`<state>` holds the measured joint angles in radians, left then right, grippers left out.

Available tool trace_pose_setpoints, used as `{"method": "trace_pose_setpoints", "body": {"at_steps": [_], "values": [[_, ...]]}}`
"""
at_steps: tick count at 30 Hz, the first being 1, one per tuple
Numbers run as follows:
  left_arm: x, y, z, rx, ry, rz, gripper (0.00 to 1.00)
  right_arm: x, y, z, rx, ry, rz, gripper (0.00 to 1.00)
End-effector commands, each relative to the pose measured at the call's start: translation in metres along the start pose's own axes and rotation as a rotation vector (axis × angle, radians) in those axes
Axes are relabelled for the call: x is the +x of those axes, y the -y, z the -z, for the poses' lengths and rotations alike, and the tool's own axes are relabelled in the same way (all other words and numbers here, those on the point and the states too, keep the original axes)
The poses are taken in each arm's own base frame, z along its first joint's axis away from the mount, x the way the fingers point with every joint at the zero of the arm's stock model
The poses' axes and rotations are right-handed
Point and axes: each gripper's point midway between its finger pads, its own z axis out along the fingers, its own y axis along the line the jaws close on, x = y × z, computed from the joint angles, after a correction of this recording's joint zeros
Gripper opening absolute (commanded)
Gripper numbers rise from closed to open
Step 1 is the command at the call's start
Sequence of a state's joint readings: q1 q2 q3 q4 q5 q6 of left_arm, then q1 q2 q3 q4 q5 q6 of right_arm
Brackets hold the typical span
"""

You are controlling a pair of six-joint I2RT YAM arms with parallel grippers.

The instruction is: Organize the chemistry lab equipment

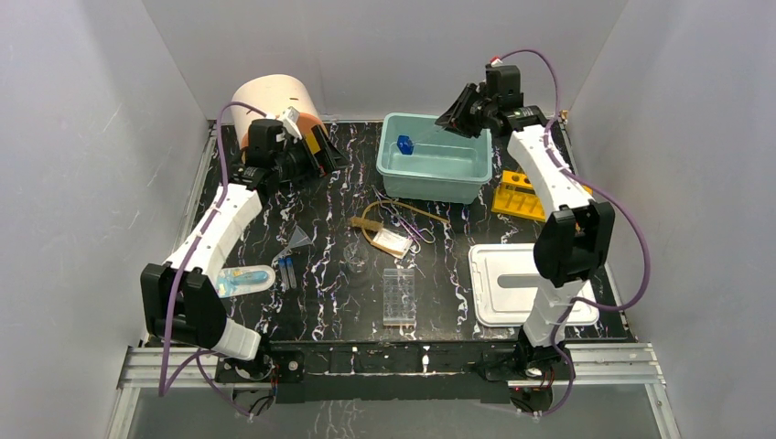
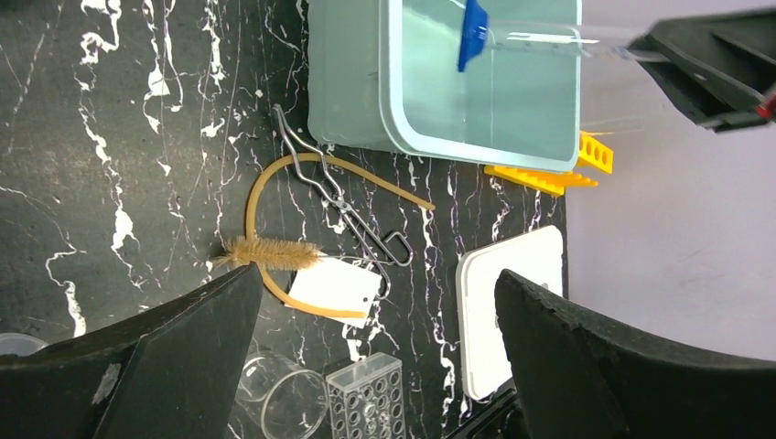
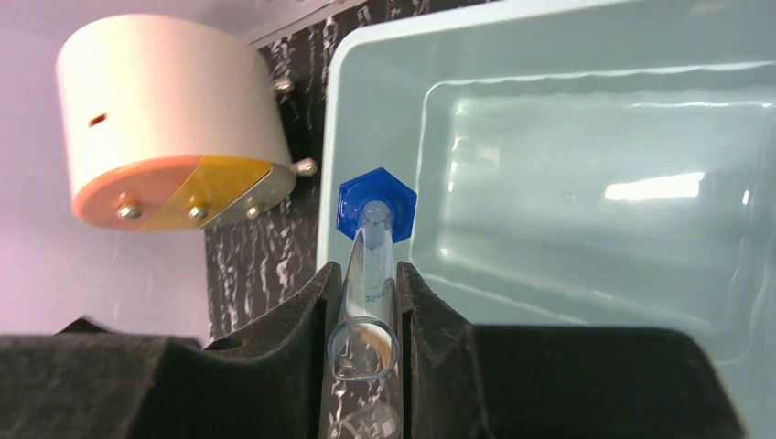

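Camera overhead: right claw (image 1: pixel 455 116) at 1 o'clock holds blue-footed cylinder (image 1: pixel 405 144) tilted over teal bin (image 1: pixel 385 160), foot toward 9 o'clock. Left claw (image 1: pixel 327 154) hangs at 11 o'clock.

Left wrist view: my left claw (image 2: pixel 377 279) is spread wide and grips nothing. Tongs (image 2: pixel 340 199), tan-looped tag (image 2: pixel 334 288), beaker (image 2: pixel 279 398) and well plate (image 2: pixel 371 398) lie loose, 7 o'clock from the bin.

Right wrist view: right claw (image 3: pixel 368 274) is part closed, pinching the cylinder's clear tube. The blue foot looks just over the bin's 9 o'clock rim.

Step, I judge: binning the cylinder. Next move needs it further over the basin and lower, then a release clear of the rim.
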<state>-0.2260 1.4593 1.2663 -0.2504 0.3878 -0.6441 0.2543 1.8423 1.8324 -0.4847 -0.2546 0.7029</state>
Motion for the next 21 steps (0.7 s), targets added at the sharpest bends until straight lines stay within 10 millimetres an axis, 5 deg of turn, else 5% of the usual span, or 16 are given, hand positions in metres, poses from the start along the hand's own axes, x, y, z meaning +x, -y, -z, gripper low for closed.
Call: {"method": "trace_pose_setpoints", "body": {"at_steps": [1,11,21], "values": [[-0.019,0.022,0.02,0.046,0.042,-0.104,0.98,-0.034,-0.003,-0.02,0.014,0.141,0.063,0.25],[-0.02,0.012,0.012,0.015,0.029,-0.155,0.98,-0.024,0.007,-0.09,0.039,0.221,0.066,0.25],[-0.024,0.009,0.015,-0.016,0.035,-0.183,0.98,-0.023,0.025,-0.127,0.063,0.248,0.053,0.27]]}}
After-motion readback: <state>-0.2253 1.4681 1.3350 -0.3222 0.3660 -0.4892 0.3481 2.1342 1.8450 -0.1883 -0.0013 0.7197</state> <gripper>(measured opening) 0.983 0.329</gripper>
